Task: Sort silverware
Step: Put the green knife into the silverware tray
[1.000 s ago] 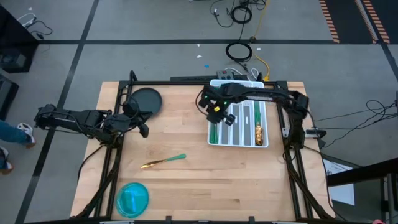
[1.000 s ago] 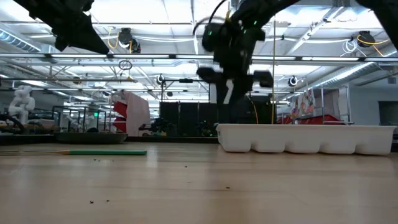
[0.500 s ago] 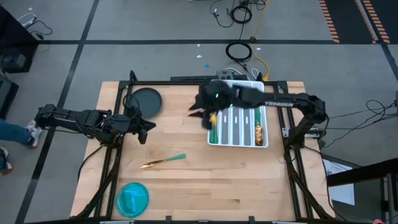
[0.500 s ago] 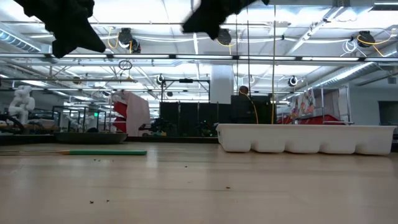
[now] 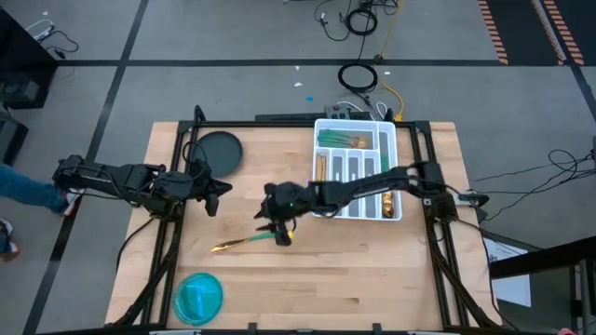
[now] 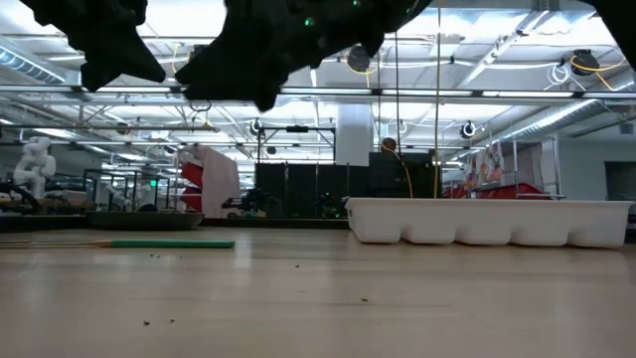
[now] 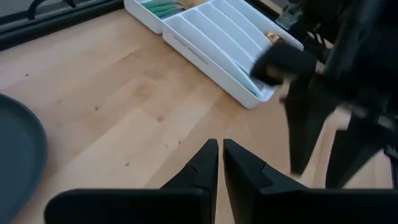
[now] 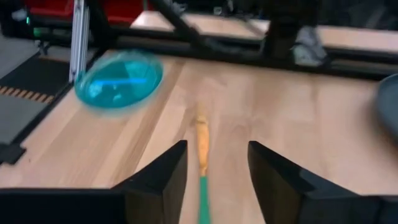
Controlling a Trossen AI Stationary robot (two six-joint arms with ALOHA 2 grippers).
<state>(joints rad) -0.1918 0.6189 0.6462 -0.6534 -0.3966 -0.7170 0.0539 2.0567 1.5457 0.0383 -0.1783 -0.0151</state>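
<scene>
One piece of silverware (image 5: pixel 244 242) lies flat on the wooden table, gold head (image 8: pixel 202 140) toward the left edge, teal-green handle (image 8: pixel 203 202) toward the right. My right gripper (image 5: pixel 279 221) hovers open high above its handle end. In the right wrist view the piece runs along the gap between the two fingers, which touch nothing. More silverware (image 5: pixel 346 140) lies in the white divided tray (image 5: pixel 399 167) at the far right. My left gripper (image 7: pixel 217 163) waits shut and empty above the table's left side, near the dark plate (image 5: pixel 221 151).
A teal dish (image 5: pixel 198 296) sits at the near left corner and also shows in the right wrist view (image 8: pixel 118 78). The dark plate (image 7: pixel 18 149) lies at the far left. The white tray (image 6: pixel 487 221) stands at the right. Bare wood lies between them.
My right gripper has left the tray and swept toward the table's left and near edges, rolling its wrist as it went. It now stands over the lone piece on the wood. The piece and the tray have not moved.
</scene>
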